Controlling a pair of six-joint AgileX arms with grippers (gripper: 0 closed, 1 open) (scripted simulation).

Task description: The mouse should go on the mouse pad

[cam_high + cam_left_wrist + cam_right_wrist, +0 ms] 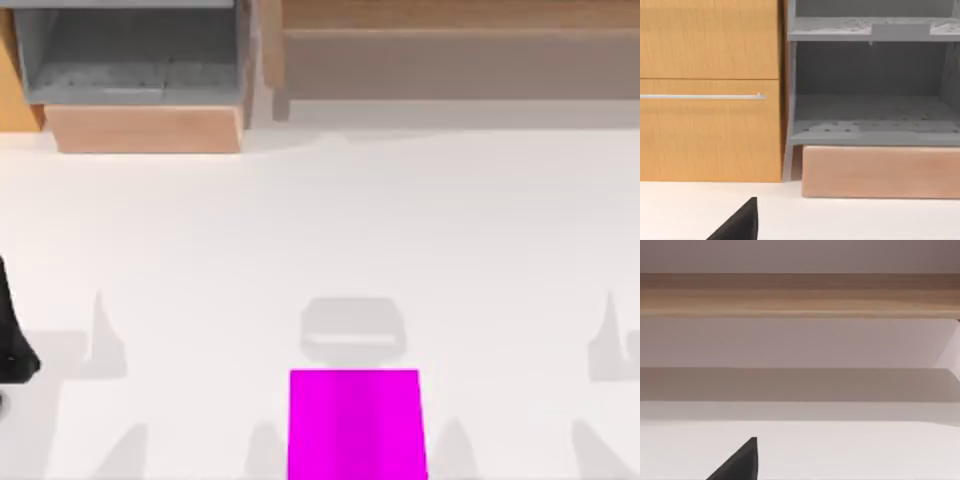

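White bench (320,220) fills the top view, with a grey shelf (130,55) and wood at the back. The mouse (352,331) barely shows at the left edge, with the pink mouse pad (355,425) near the front middle. The left arm (12,330) waits at the left edge.

From the left wrist, a wooden drawer (710,90) stands beside the grey shelf.

From the right wrist, a wooden ledge (800,295) runs across.

Whether either end effector is wide or narrow cannot be told.

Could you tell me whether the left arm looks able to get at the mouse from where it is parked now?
Probably yes. The left arm sits at the table's left edge, and the mouse is right by it. The mouse sits far to the left of the mouse pad.
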